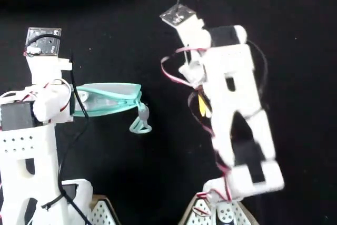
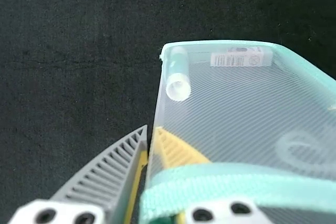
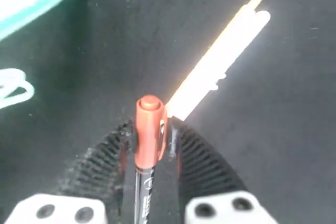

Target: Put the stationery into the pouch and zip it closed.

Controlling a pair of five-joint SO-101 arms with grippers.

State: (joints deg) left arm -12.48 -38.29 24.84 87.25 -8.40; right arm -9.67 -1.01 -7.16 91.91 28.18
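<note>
While the left gripper [image 2: 149,137] pinches one end of the pouch [image 1: 108,101], its grey ribbed finger [image 2: 113,174] on one side of the clear wall and the yellow pad on the other, the pouch stands on edge over the black table [image 1: 295,51]. Its zip pull loop [image 1: 141,125] hangs in the air at the end away from that gripper. Two items are already inside: a white tube [image 2: 177,80] lying against the teal-trimmed end and a white block with a printed label, seen through the striped wall. How far the zip stands open cannot be told. The right gripper [image 3: 152,135] sits well apart from the pouch, jaws pressed on a red-capped pen [image 3: 150,116], cap end pointing out past the fingertips. Whether the pen is clear of the table cannot be told. Two pens, one yellow and one white, lie side by side on the cloth just beyond that gripper, untouched. Judgement: the task is partway through, with two pieces stowed, one in the grip and two yet to be collected. What is left is carrying the pen across to the pouch mouth, fetching the other two pens, then drawing the zip shut. The mouth looks narrow as the pouch is held, so the pen's entry may need care.
</note>
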